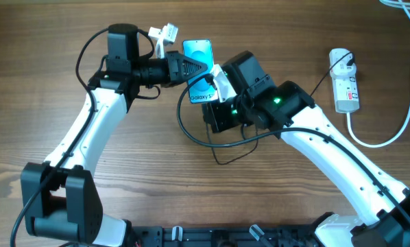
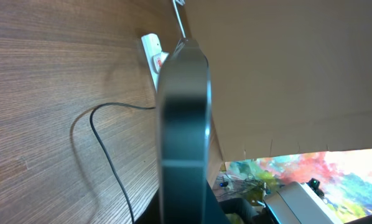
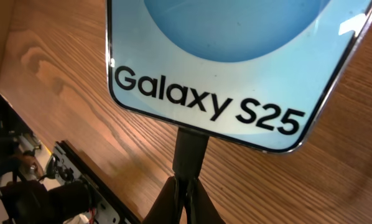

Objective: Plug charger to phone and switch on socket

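Note:
The phone has a cyan screen and is held off the table in my left gripper, which is shut on its front and back. In the left wrist view the phone is edge-on. In the right wrist view its screen reads "Galaxy S25". My right gripper is shut on the charger's small plug tip, which meets the phone's bottom edge. Overhead, my right gripper is at the phone's lower end. The charger's black cable loops over the table to the white socket at the right.
The socket's thick white cord curves along the right edge. A dark plug sits in the socket. The socket and black cable also show in the left wrist view. A black rail runs along the table's front edge.

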You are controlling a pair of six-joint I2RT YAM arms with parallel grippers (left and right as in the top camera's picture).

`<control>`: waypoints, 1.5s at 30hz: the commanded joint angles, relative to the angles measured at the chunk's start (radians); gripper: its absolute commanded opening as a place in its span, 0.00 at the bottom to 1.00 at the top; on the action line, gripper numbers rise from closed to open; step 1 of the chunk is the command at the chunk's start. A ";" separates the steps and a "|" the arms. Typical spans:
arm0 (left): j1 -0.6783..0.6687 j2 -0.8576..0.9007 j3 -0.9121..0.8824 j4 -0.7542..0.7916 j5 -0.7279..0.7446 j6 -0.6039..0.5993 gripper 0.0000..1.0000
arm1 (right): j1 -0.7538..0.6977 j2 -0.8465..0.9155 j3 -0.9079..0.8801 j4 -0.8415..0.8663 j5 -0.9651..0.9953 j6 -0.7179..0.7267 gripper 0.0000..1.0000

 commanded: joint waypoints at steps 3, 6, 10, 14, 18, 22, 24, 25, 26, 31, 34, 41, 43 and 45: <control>-0.026 -0.033 -0.009 -0.027 0.117 0.015 0.04 | -0.035 0.002 0.032 0.113 0.077 -0.012 0.04; -0.026 -0.033 -0.009 -0.027 0.132 0.015 0.04 | -0.035 0.002 0.032 0.116 0.113 -0.014 0.05; -0.026 -0.033 -0.009 -0.027 0.136 0.015 0.04 | -0.036 0.002 0.032 0.140 0.112 -0.014 0.04; -0.026 -0.033 -0.009 -0.028 0.143 0.015 0.04 | -0.037 0.002 0.040 0.148 0.112 -0.014 0.04; -0.026 -0.033 -0.009 -0.035 0.143 0.015 0.04 | -0.037 0.002 0.060 0.147 0.111 -0.014 0.05; -0.026 -0.033 -0.009 -0.042 0.143 0.015 0.04 | -0.037 0.002 0.063 0.151 0.112 -0.015 0.05; -0.026 -0.033 -0.009 -0.042 0.143 0.015 0.04 | -0.037 0.002 0.063 0.159 0.109 -0.018 0.04; -0.026 -0.033 -0.009 -0.041 0.143 0.015 0.04 | -0.037 0.002 0.063 0.160 0.101 -0.027 0.04; -0.023 -0.033 -0.009 -0.040 0.142 0.015 0.04 | -0.037 0.002 0.063 0.156 0.081 -0.048 0.12; 0.035 -0.033 -0.009 -0.038 0.147 0.011 0.04 | -0.048 -0.031 0.063 0.053 0.047 -0.074 1.00; 0.084 -0.033 -0.009 -0.037 0.200 0.011 0.04 | -0.091 -0.076 0.063 0.006 -0.051 -0.101 1.00; 0.131 -0.033 -0.009 0.052 0.469 0.011 0.04 | -0.244 -0.100 0.063 -0.002 -0.438 -0.148 1.00; 0.117 -0.033 -0.009 0.058 0.479 0.011 0.04 | -0.254 -0.067 0.063 0.016 -0.556 -0.154 1.00; 0.106 -0.033 -0.009 0.060 0.479 0.012 0.04 | -0.245 -0.035 0.063 0.026 -0.589 -0.158 0.99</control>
